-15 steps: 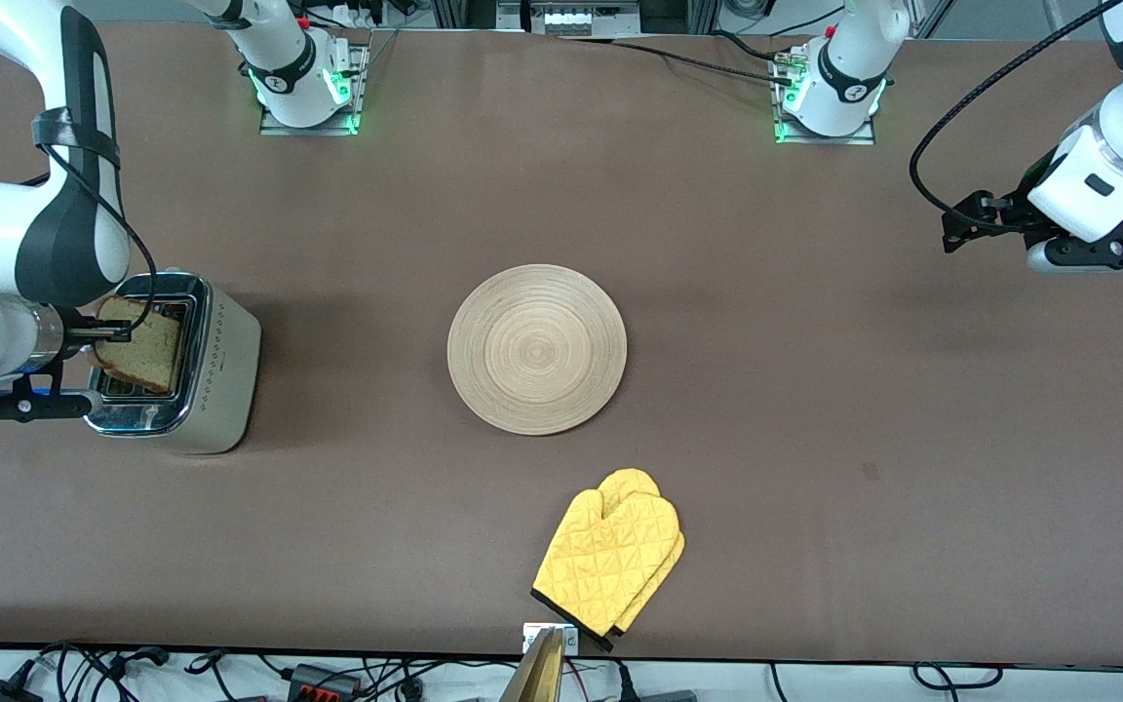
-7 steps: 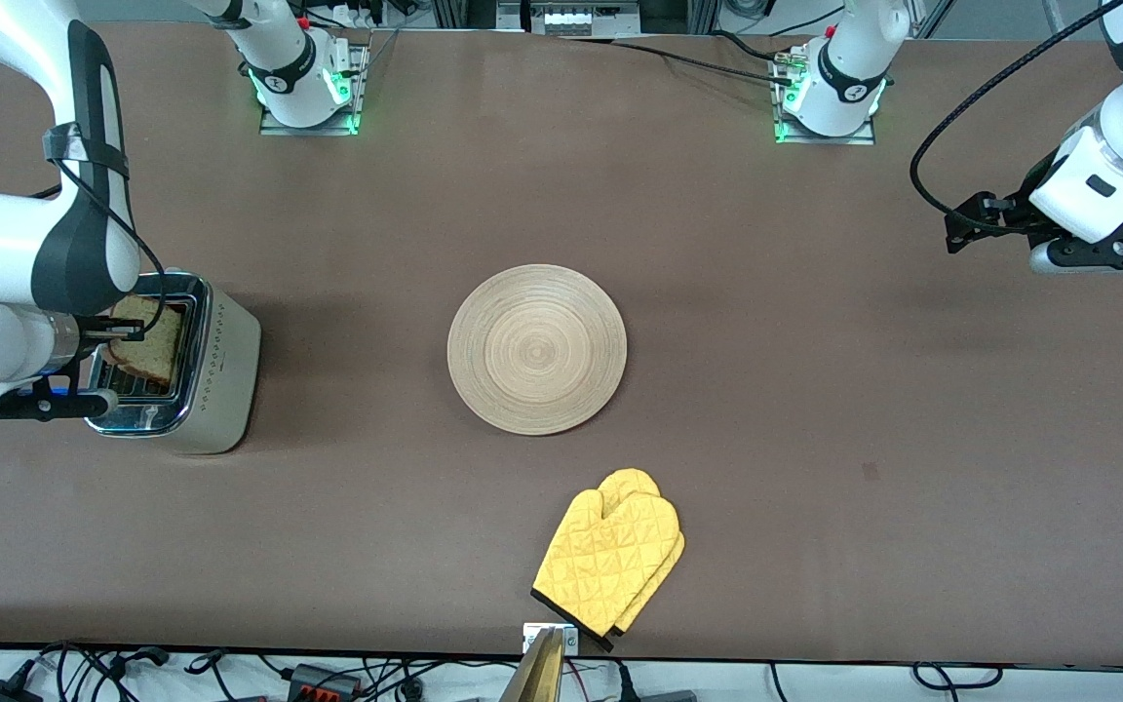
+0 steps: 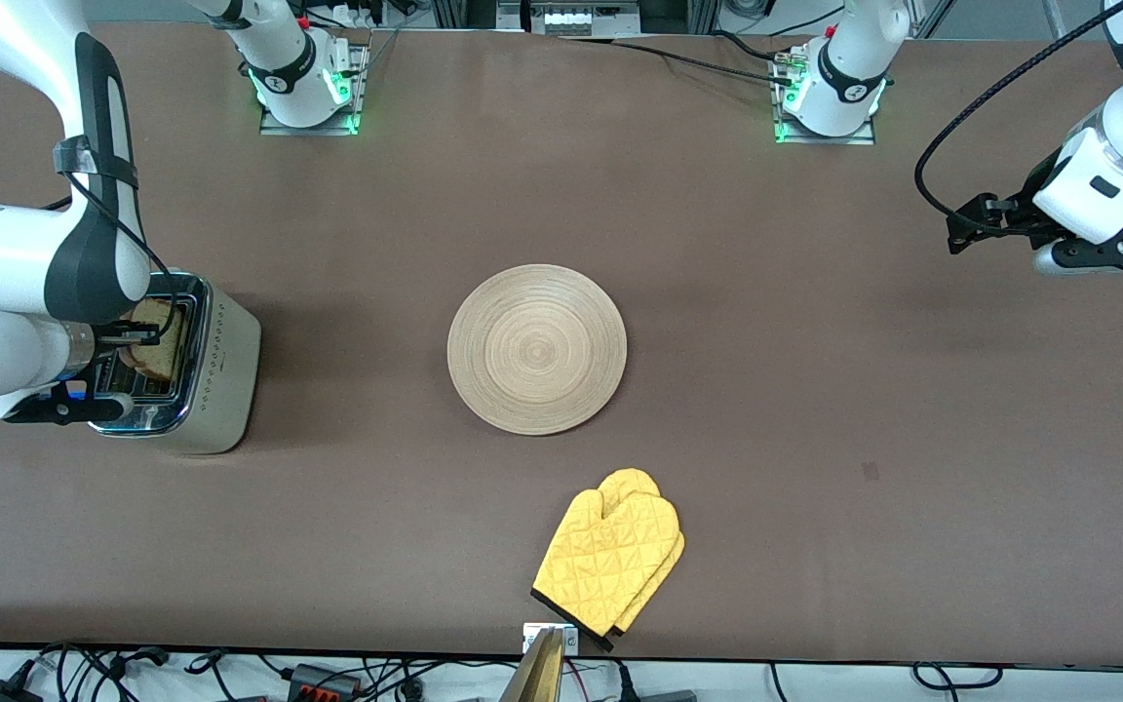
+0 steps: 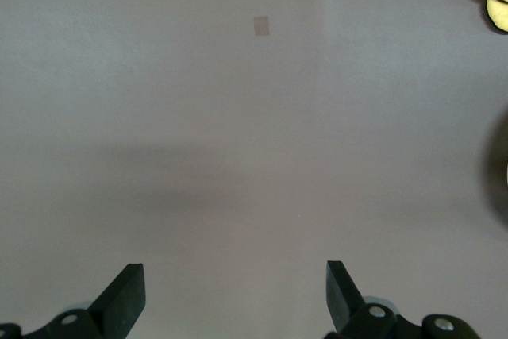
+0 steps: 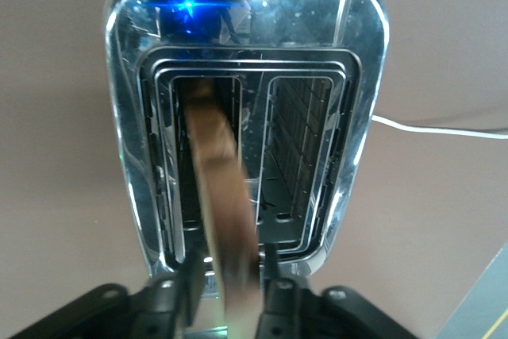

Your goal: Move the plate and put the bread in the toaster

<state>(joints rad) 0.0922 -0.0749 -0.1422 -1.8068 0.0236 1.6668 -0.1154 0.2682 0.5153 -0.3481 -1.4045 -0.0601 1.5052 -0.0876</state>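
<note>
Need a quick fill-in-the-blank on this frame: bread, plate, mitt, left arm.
1. The bread stands in a slot of the ____.
2. The plate carries ____.
3. The mitt, nearer the front camera than the plate, is ____ in color.
4. The left gripper waits with fingers ____.

Missing: toaster; nothing; yellow; open

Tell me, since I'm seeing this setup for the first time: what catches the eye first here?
The right gripper over the toaster at the right arm's end of the table, with the bread on edge, part way down one slot between its fingers. Next, the big wooden plate at mid-table, and the yellow oven mitt nearer the front camera. The left gripper waits open over bare table.
</note>
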